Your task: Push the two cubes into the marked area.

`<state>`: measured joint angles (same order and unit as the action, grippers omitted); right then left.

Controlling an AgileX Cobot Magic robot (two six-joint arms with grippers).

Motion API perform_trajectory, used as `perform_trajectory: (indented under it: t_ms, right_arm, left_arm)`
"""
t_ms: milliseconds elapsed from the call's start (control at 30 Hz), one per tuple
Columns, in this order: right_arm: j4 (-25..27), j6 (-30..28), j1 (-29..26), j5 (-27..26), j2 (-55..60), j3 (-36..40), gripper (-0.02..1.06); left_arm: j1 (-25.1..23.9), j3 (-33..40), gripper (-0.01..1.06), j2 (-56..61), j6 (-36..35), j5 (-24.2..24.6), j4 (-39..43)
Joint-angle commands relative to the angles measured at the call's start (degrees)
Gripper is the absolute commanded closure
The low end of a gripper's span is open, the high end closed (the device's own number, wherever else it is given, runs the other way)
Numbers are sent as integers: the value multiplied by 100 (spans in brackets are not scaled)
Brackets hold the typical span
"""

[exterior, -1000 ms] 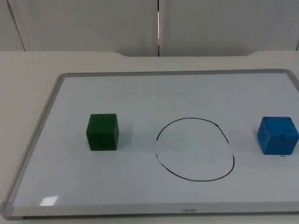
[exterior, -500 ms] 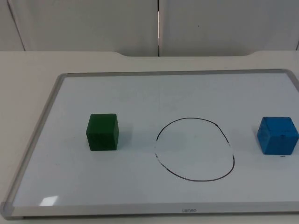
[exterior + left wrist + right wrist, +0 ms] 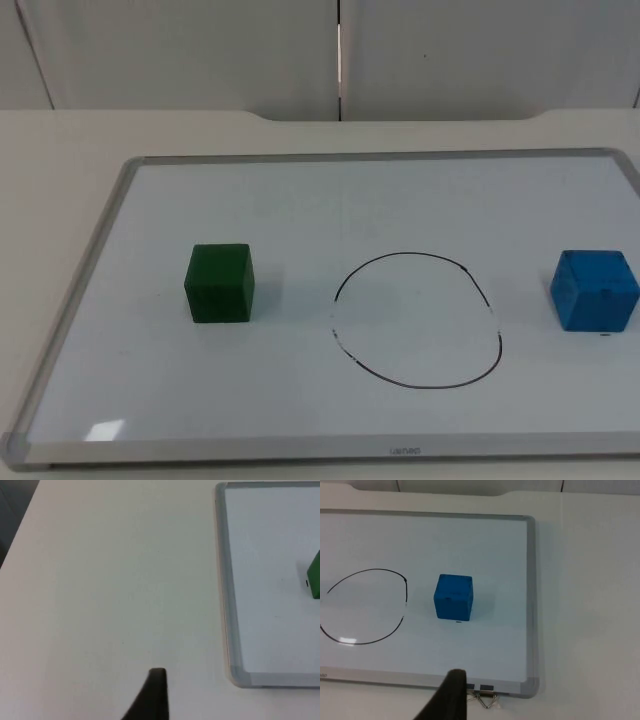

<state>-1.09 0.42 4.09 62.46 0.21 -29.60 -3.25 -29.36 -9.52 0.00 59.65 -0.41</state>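
The top view looks down and forward from a fixed point over the whiteboard point(image 3: 330, 200) toward the grey partition wall point(image 3: 200, 50). The left wrist view looks from off the board's side across bare surface point(image 3: 110, 580) to the board's corner, sharing the green cube point(image 3: 315, 575) with the top view. The right wrist view looks from the board's near edge, closer in, sharing the blue cube point(image 3: 453, 597) and the drawn circle point(image 3: 365, 605) with the top view.

table: white top point(image 3: 60, 150), plain and matte
wall: grey partition point(image 3: 200, 50) behind it, several vertical seams point(image 3: 339, 60)
light: soft, even
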Motion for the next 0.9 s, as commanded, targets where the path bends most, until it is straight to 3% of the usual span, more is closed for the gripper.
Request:
perform_trajectory:
  t_ms: [0, 133, 167, 300, 333, 467, 867]
  right_arm:
    - [17, 11, 13, -67, -21, 1, -1]
    - [17, 11, 13, -67, -21, 1, -1]
    - [17, 11, 13, -67, -21, 1, -1]
    - [17, 11, 13, -67, -21, 1, -1]
    - [17, 11, 13, -67, -21, 1, -1]
    - [17, 11, 13, -67, -21, 1, -1]
    - [17, 23, 14, -67, -21, 1, -1]
  left_arm:
    - [-4, -58, 27, -90, 0, -241, -103]
    - [-4, -58, 56, -209, 82, -429, -376]
    - [-4, -58, 56, -209, 82, -429, -376]
    - [-4, -58, 83, -333, 581, -702, -930]
    - [-4, -58, 83, -333, 581, -702, -930]
    - [-4, -58, 104, -487, 633, -1082, -1300]
    - [-4, -58, 105, -1266, 1351, -1640, -2119]
